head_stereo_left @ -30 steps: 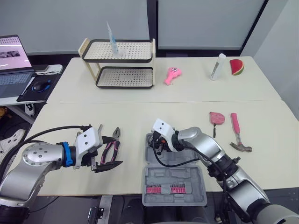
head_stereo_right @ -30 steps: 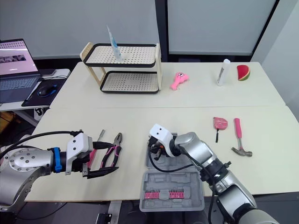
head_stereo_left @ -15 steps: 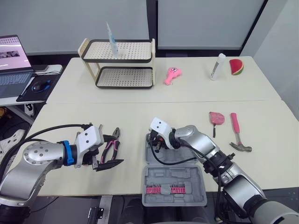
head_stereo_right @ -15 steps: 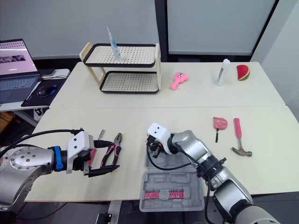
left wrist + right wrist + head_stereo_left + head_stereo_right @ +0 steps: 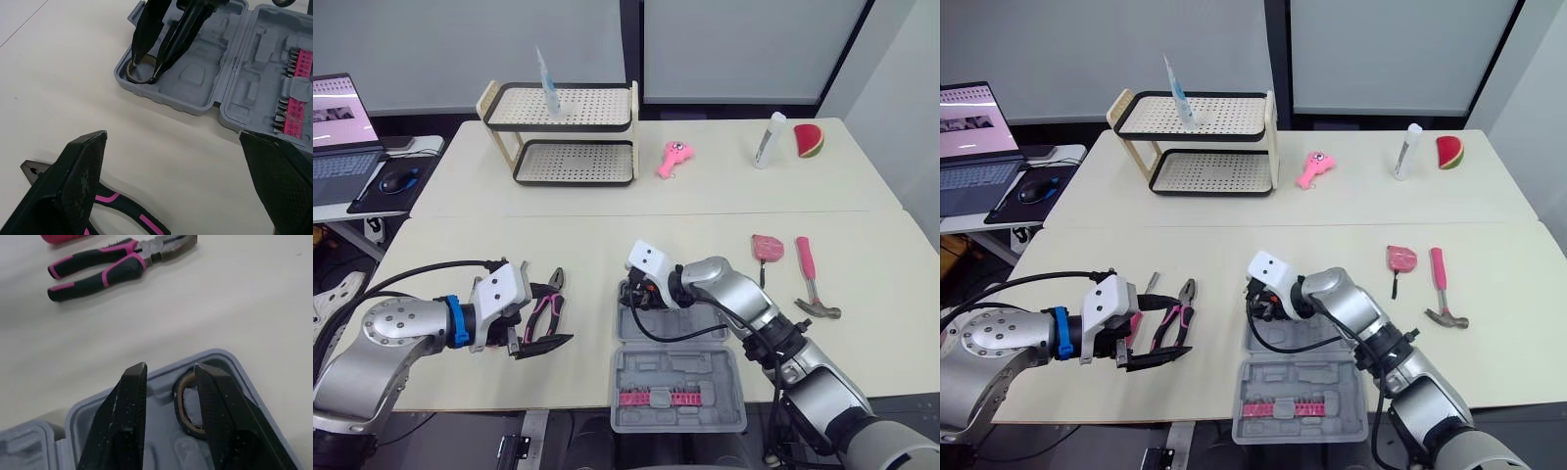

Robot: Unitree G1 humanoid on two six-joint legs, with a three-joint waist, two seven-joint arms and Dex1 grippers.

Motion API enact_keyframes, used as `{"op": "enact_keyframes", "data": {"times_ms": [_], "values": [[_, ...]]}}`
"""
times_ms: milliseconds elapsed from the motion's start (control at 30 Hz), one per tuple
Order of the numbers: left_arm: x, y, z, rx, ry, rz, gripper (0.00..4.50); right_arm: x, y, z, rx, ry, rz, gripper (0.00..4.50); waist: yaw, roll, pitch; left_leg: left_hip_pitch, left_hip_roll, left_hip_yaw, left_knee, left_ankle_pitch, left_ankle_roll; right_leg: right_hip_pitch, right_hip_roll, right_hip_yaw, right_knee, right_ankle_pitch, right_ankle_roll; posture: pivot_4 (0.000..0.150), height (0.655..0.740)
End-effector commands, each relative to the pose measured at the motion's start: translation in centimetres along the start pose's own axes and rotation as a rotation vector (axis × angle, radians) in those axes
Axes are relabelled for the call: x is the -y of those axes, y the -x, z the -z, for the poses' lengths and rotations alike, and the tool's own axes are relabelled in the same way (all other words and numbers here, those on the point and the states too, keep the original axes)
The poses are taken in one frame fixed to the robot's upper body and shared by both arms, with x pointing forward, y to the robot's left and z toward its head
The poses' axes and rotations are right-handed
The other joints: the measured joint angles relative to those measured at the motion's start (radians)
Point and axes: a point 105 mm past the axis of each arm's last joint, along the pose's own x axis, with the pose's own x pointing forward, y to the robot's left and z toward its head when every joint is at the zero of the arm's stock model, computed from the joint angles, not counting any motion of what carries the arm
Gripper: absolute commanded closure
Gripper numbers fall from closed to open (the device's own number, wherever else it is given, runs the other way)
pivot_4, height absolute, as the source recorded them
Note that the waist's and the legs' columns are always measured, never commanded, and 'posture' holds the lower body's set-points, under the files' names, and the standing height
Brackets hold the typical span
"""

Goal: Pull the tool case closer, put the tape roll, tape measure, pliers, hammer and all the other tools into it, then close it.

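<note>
Table point(image 5: 607, 235): pale, wide, carrying all items below.

Two-tier rack point(image 5: 563, 132): at the far left of the table, well apart from the work area.

Tool case point(image 5: 677, 377): grey, opened flat at the near edge, in the centre. Near half fitted with a pink bit strip point(image 5: 666, 397); far half moulded with recesses.

Left gripper point(image 5: 171, 137): spread wide, holding nothing, low over the table to the left of the case and apart from it.

Right gripper point(image 5: 168, 372): lowered into the far left corner of the case's far half. Fingers parted by a narrow gap, pointing down to the case floor.

Hammer point(image 5: 811, 279): pink handle, flat on the table to the right, well apart from the case.

Pliers point(image 5: 549, 305): pink and black handles, flat on the table left of the case, just beside the left gripper, head pointing away from the robot.

Tape measure point(image 5: 768, 247): pink, just left of the hammer, outside the case.

Tape roll point(image 5: 180, 406): lying flat in the corner recess of the case, directly at the right gripper's tips. Rim visible in the gap, hard against one finger, the rest of the ring hidden behind that finger. Other finger clear of the rim. Not clamped, as far as can be seen; contact with the nearer finger cannot be confirmed.
</note>
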Motion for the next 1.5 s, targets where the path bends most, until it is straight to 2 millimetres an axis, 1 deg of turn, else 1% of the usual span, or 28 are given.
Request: {"op": "enact_keyframes", "data": {"times_ms": [33, 100, 167, 300, 633, 900, 1067, 1133, 1267, 1333, 1433, 1500], "values": [[-0.2, 0.4, -1.1, 0.028, -0.031, -0.021, 0.0, -0.1, 0.8, -1.2, 0.082, 0.09, 0.006, 2.74, 0.0, 0.0, 0.0, 0.0, 0.0, 0.0, 0.0, 0.0, 0.0, 0.0, 0.0, 0.0, 0.0, 0.0, 0.0, 0.15, 0.729], [-0.2, 0.4, -1.1, 0.03, -0.028, -0.022, 0.0, 0.1, 0.8, -0.8, 0.084, 0.124, 0.025, 2.74, 0.0, 0.0, 0.0, 0.0, 0.0, 0.0, 0.0, 0.0, 0.0, 0.0, 0.0, 0.0, 0.0, 0.0, 0.0, 0.15, 0.729], [-0.2, 0.4, -1.1, 0.03, -0.024, -0.023, 0.0, 0.2, 0.6, -0.2, 0.082, 0.149, 0.033, 3.18, 0.0, 0.0, 0.0, 0.0, 0.0, 0.0, 0.0, 0.0, 0.0, 0.0, 0.0, 0.0, 0.0, 0.0, 0.0, 0.15, 0.729], [-0.2, 0.4, -1.1, 0.033, -0.021, -0.023, 0.0, 0.2, 0.1, 0.4, 0.091, 0.152, 0.037, 3.76, -0.001, 0.0, 0.0, 0.0, 0.0, 0.0, 0.0, 0.0, 0.0, 0.0, 0.0, 0.0, 0.0, 0.0, 0.0, 0.15, 0.729], [-0.3, 0.4, -1.1, 0.033, -0.022, -0.024, 0.0, 1.3, -1.1, 1.3, 0.11, 0.173, 0.097, 3.76, -0.001, 0.0, 0.0, 0.0, 0.0, 0.0, 0.0, 0.001, -0.002, 0.0, 0.0, 0.0, 0.0, 0.0, 0.0, 0.15, 0.729], [-0.3, 0.3, -1.1, 0.032, -0.026, -0.023, 0.0, 2.2, -1.8, 3.2, 0.053, 0.14, 0.118, 3.76, -0.002, 0.0, 0.0, 0.0, 0.0, 0.0, 0.0, 0.002, -0.003, 0.0, 0.0, 0.0, 0.0, 0.0, 0.0, 0.15, 0.729], [-0.2, 0.3, -1.1, 0.033, -0.021, -0.023, 0.0, 2.0, -2.4, 4.3, 0.01, 0.138, 0.098, 3.76, -0.002, 0.0, 0.0, 0.001, 0.001, 0.0, 0.0, 0.002, -0.003, 0.001, 0.001, 0.0, 0.0, 0.0, 0.0, 0.15, 0.729], [-0.2, 0.3, -1.1, 0.033, -0.018, -0.026, 0.0, 1.8, -2.4, 4.0, 0.027, 0.162, 0.089, 3.76, -0.002, -0.001, 0.0, 0.001, 0.001, 0.0, 0.0, 0.002, -0.003, 0.001, 0.001, 0.0, 0.0, 0.0, 0.0, 0.15, 0.729], [-0.3, 0.6, -0.7, 0.033, 0.002, -0.045, 0.0, 2.0, -1.7, 1.8, 0.115, 0.173, 0.097, 3.76, -0.002, -0.001, 0.0, 0.001, 0.001, 0.0, 0.0, 0.002, -0.003, 0.001, 0.001, 0.0, 0.0, 0.0, 0.0, 0.15, 0.729], [-0.4, 0.7, -0.4, 0.034, 0.015, -0.057, 0.0, 2.0, -1.2, 1.0, 0.146, 0.183, 0.093, 3.76, -0.002, 0.0, 0.0, 0.001, 0.001, 0.0, 0.0, 0.002, -0.003, 0.001, 0.001, 0.0, 0.0, 0.0, 0.0, 0.15, 0.729], [-0.7, 1.4, 0.0, 0.037, 0.04, -0.088, 0.0, 1.9, 0.2, -0.1, 0.192, 0.187, 0.083, 3.76, -0.001, 0.0, 0.0, 0.001, 0.001, 0.0, 0.0, 0.002, -0.003, 0.001, 0.001, 0.0, 0.0, 0.0, 0.0, 0.15, 0.729], [-1.1, 2.1, 0.5, 0.043, 0.061, -0.123, 0.0, 1.6, 1.7, -0.8, 0.226, 0.2, 0.076, 3.76, -0.001, 0.0, 0.0, 0.001, 0.001, 0.0, 0.0, 0.002, -0.003, 0.001, 0.001, 0.0, 0.0, 0.0, 0.0, 0.15, 0.729]]}}
